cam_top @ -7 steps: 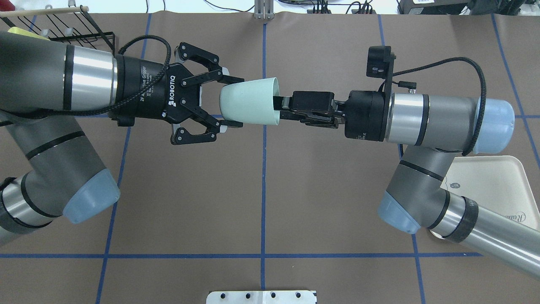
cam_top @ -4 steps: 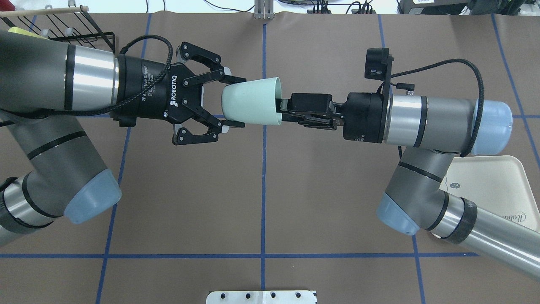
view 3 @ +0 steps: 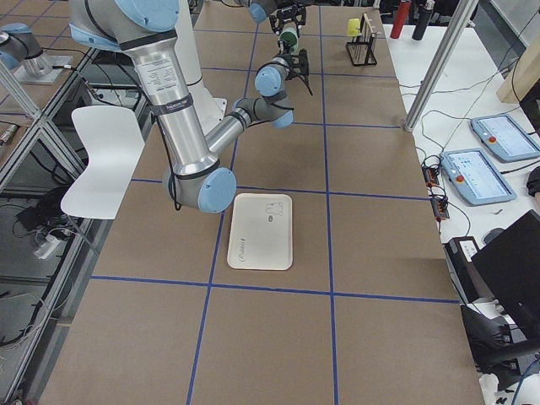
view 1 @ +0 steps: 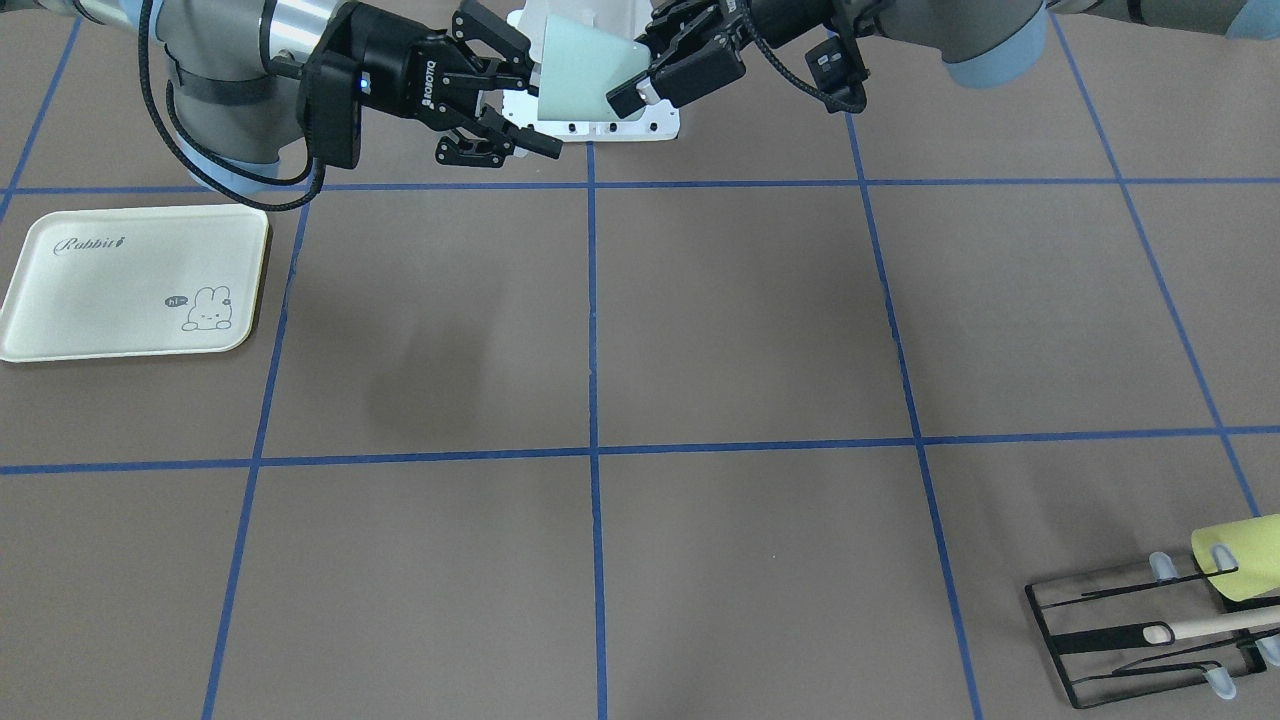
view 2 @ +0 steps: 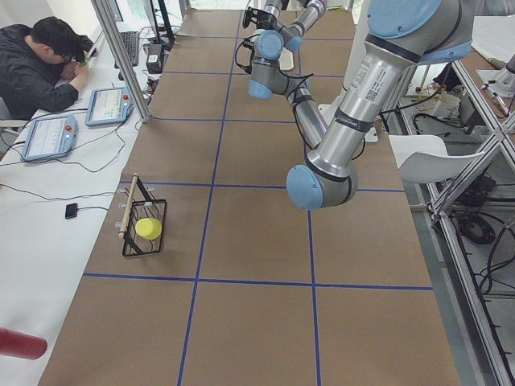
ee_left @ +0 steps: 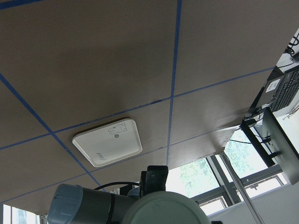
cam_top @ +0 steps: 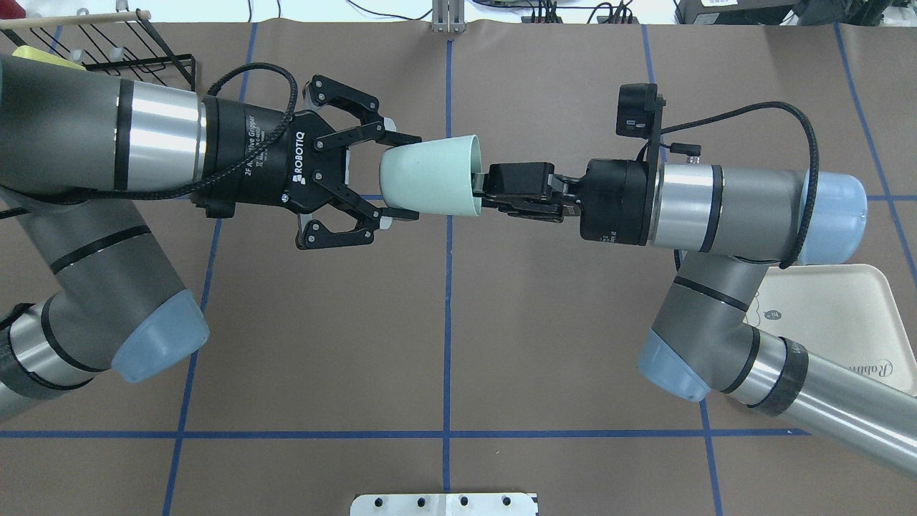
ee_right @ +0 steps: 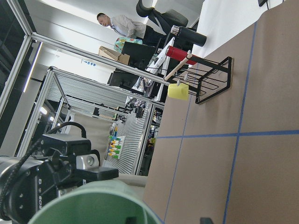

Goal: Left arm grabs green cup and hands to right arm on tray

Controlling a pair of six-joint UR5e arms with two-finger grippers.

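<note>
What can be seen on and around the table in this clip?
green cup: 1, pale mint, on its side in the air between the grippers
tray: 1, cream, on the table at the robot's right
wire rack: 1, black, far left table corner
yellow-green cup: 1, on the rack
mounting plate: 1, white, by the robot's base
table: 1, brown, blue grid
operator: 1, black top, seated at a side desk
left gripper: black, shut on the cup's base
right gripper: black, open at the cup's rim
left arm, right arm: silver-grey
</note>
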